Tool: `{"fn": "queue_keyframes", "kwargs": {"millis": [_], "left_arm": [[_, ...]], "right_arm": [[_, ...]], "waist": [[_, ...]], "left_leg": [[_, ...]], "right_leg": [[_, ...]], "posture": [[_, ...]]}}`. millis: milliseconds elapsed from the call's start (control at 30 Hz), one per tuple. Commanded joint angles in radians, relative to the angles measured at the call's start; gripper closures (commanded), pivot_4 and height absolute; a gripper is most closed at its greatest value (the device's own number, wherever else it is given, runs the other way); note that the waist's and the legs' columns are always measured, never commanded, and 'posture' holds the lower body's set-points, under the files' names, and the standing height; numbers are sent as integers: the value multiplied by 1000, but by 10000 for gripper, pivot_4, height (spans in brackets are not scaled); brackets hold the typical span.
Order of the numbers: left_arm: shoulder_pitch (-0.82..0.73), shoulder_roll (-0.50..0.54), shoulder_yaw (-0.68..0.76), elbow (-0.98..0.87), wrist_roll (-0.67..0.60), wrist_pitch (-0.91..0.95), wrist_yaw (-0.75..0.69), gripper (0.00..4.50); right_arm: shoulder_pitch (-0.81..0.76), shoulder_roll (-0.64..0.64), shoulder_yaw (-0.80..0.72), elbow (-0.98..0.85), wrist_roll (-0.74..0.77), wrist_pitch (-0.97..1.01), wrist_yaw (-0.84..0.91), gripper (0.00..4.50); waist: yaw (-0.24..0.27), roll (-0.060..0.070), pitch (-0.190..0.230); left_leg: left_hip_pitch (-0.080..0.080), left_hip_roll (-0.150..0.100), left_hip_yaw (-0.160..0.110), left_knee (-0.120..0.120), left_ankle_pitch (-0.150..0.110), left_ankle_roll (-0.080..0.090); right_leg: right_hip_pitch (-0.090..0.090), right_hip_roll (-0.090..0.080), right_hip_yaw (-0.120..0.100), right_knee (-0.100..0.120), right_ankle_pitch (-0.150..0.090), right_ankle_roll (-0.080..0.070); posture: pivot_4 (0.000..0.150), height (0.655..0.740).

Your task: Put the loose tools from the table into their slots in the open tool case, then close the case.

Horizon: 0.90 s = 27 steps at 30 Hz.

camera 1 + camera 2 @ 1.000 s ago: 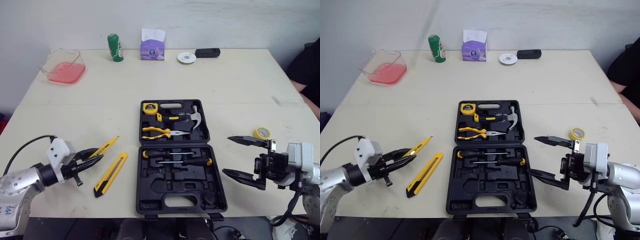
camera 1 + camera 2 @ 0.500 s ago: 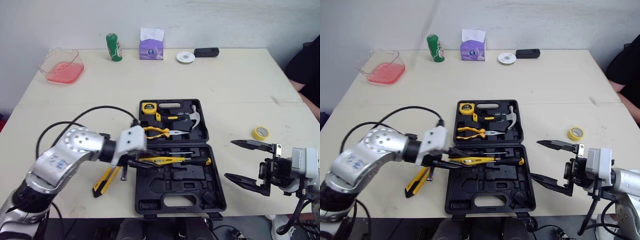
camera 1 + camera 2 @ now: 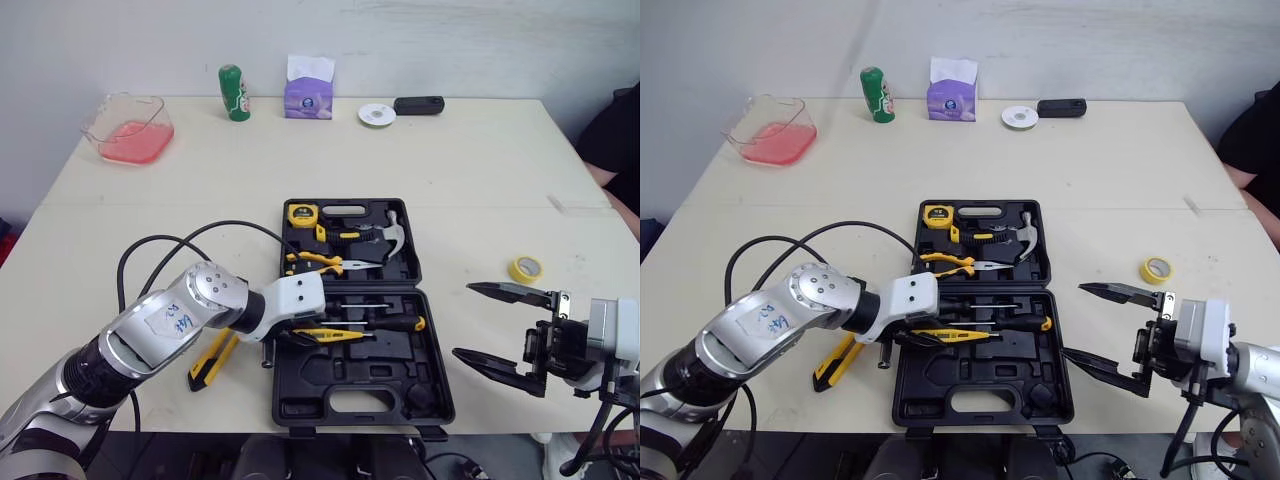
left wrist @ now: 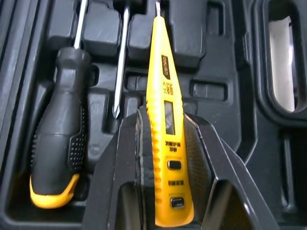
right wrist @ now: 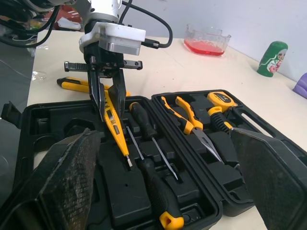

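Since one second earlier, the left gripper (image 3: pixel 298 336) had travelled from the left part of the table (image 3: pixel 450 170) to the front half of the tool case (image 3: pixel 395 365), which lay open at the middle of the table's front edge. Its fingers were closed tight on the handle end of the yellow tester screwdriver (image 4: pixel 165 143). The blade pointed toward the table's right edge, just beside the two black-handled screwdrivers (image 3: pixel 385 324) already in their slots. We could not tell if the tester touched the moulded tray or hung a little above it.

We judged that the carrying was done and the seating was in hand: the tester had to be lined up with its slot and pressed in before release.

The right gripper (image 3: pixel 462 320) had hardly moved. It hovered near the front right corner, spread wide and holding nothing. The utility knife (image 3: pixel 207 368) remained on the table left of the case, and the yellow tape roll (image 3: pixel 524 268) to its right, so the case could not be closed yet.
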Motion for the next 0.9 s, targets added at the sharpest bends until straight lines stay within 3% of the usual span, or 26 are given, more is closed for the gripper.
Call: {"fn": "queue_keyframes", "kwargs": {"millis": [33,800,900], "left_arm": [[2,16,-16,7,25,-12,-16,39405],[10,-20,-63,79,142,-126,-34,39405],[18,-49,-40,92,155,-185,-15,24741]], "right_arm": [[9,-8,-35,-31,17,-12,9,0],[28,2,-18,-76,16,6,-22,0],[30,4,-15,-75,15,5,-18,0]], "waist": [[0,0,0],[1,0,0],[2,0,0]], "left_leg": [[0,0,0,0,0,0],[1,0,-2,6,-1,2],[1,0,-3,6,-1,2]], "right_leg": [[0,0,0,0,0,0],[4,-1,-1,2,0,0],[4,-1,-1,2,0,0]], "posture": [[1500,7400],[1500,7400],[1500,7400]]}}
